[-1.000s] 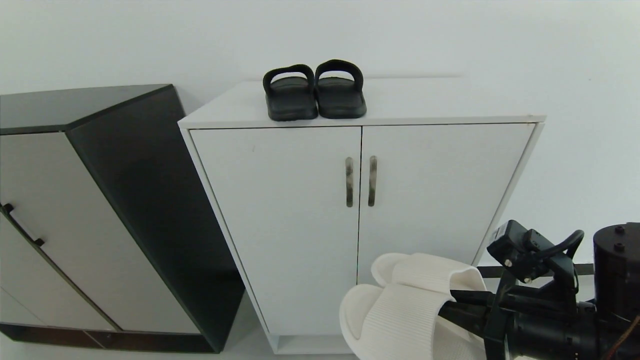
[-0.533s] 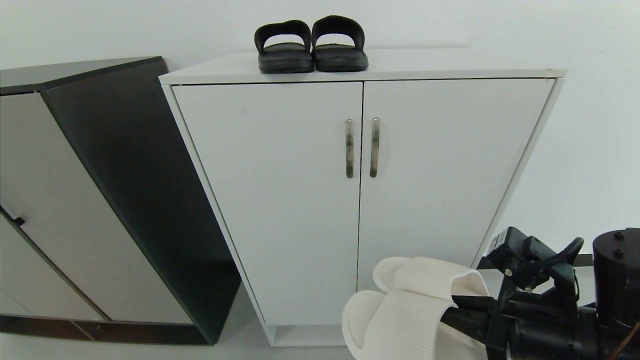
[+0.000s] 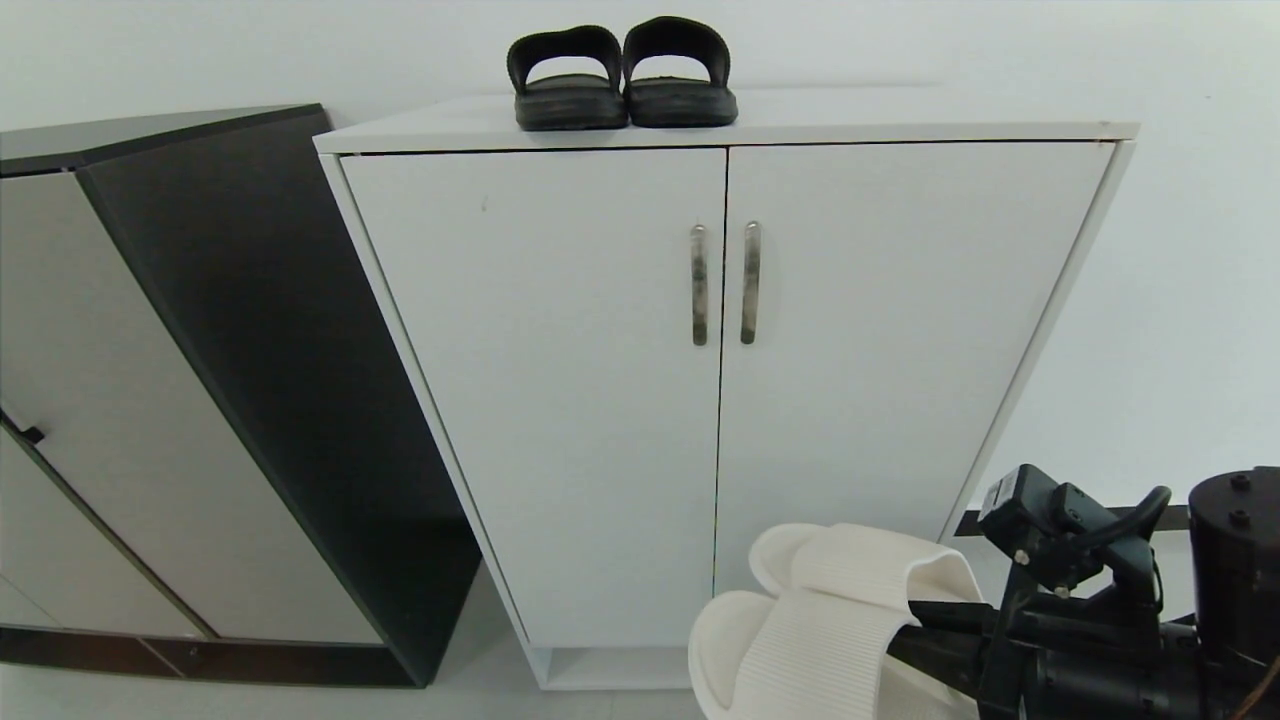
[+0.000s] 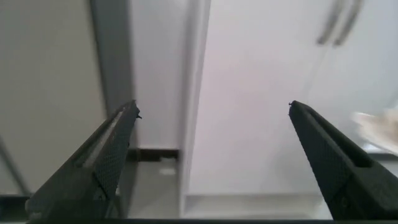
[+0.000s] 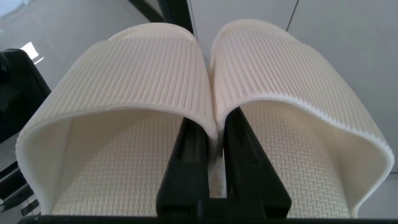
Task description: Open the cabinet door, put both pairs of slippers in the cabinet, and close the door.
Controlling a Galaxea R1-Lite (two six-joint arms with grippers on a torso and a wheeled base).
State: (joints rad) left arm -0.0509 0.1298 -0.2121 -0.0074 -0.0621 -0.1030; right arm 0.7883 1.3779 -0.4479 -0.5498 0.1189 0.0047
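The right hand (image 5: 215, 146) is clamped on the white slippers (image 3: 830, 600), low before the white cabinet (image 3: 900, 130). The left hand (image 4: 213, 115) is spread wide, empty. Both doors (image 3: 560, 420) are closed. The black slippers (image 3: 622, 78) rest side by side on the cabinet top.

Right gripper (image 5: 213, 149), 5 o'clock in head view, points toward 9; fingers pinched on white slippers (image 3: 800, 625). Left gripper (image 4: 213, 111) spread wide.

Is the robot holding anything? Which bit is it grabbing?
Yes. The right gripper pinches the white slippers together by their inner sides, under the straps. The left gripper is open, holding nothing.
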